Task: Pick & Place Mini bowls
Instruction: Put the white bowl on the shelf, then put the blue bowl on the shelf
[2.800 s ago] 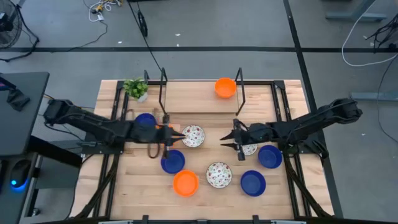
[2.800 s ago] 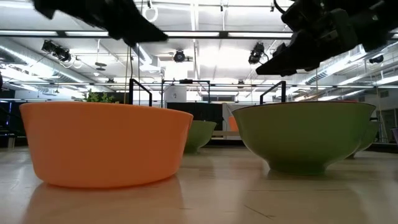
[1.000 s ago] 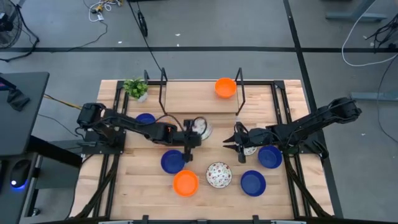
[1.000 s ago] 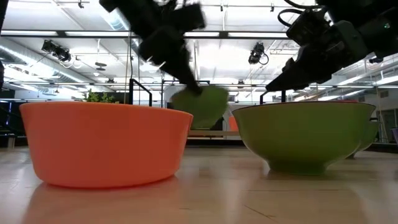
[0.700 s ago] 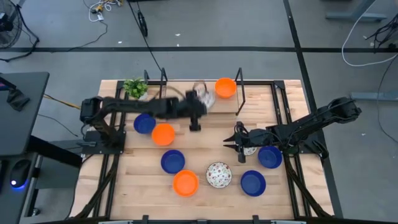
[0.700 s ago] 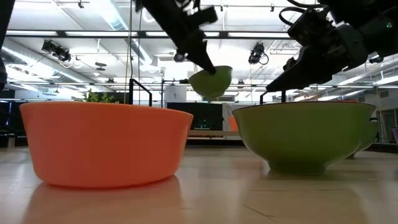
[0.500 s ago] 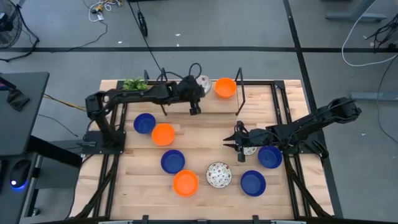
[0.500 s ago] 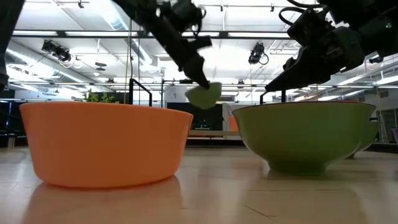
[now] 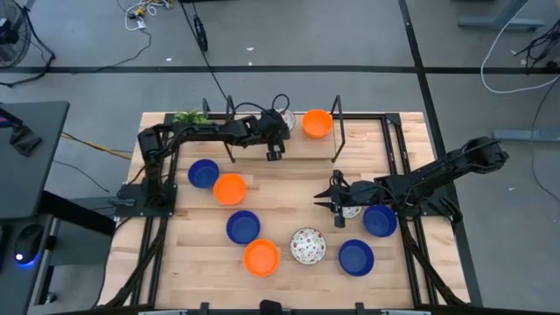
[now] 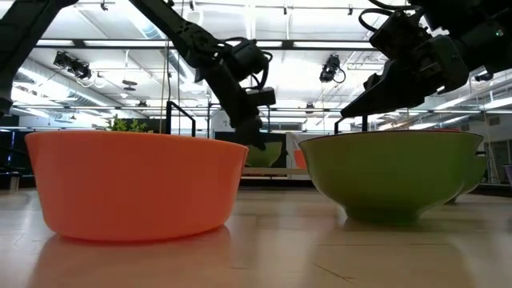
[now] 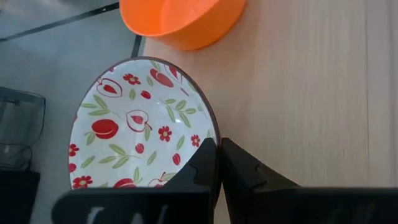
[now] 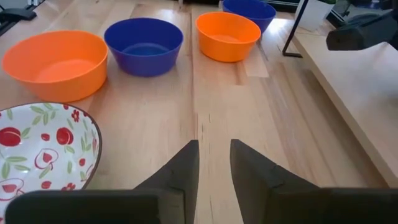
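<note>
Two dark arms reached over the table (image 9: 289,175). At the table's 11 o'clock edge, the left end effector (image 9: 282,121) was pinched on the rim of a fruit-patterned bowl (image 11: 134,130), just beside an orange bowl (image 9: 317,122) at 12. Toward 9 sat a blue bowl (image 9: 204,172) touching another orange bowl (image 9: 230,188). At 3 o'clock the right end effector (image 9: 325,199) hovered with fingers slightly parted, holding nothing, near a second patterned bowl (image 9: 351,210).

patterned bowl (image 9: 287,118) mostly hidden behind left end effector (image 9: 278,131), potted plant (image 9: 186,117) partly covered by arm
</note>
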### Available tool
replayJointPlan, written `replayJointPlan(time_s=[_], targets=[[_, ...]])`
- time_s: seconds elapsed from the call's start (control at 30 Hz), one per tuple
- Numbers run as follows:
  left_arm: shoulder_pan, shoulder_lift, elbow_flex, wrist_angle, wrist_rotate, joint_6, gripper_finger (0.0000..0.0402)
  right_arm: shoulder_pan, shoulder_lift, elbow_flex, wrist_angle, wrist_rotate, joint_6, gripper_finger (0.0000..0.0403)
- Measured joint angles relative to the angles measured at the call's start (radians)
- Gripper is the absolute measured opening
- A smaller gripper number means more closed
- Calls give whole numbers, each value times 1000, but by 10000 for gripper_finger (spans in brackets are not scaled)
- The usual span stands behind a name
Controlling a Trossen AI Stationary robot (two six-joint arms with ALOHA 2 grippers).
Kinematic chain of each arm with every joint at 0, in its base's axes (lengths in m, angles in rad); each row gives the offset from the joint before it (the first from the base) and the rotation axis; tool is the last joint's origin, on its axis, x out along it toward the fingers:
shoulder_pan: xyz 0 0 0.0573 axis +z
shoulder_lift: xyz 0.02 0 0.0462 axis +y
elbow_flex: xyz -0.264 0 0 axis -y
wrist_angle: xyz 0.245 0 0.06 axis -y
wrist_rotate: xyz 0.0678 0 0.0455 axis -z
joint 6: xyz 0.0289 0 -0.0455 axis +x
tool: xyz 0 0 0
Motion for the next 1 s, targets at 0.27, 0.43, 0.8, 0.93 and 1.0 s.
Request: replayJointPlan(time_s=[0.27, 0.43, 0.8, 0.93, 1.0], targets=[[0, 0, 0, 1, 0, 14, 21, 0, 0, 0, 0, 0, 0, 94], [0, 0, 0, 8, -2, 23, 48, 0, 0, 0, -1, 0, 0, 94], [-18, -28, 3, 13, -12, -19, 148, 0, 0, 0, -1, 0, 0, 94], [-60, -99, 29, -76, -11, -65, 177, 0, 0, 0, -10, 0, 0, 94], [-94, -155, 33, -151, -11, -96, 185, 0, 0, 0, -12, 0, 1, 94]])
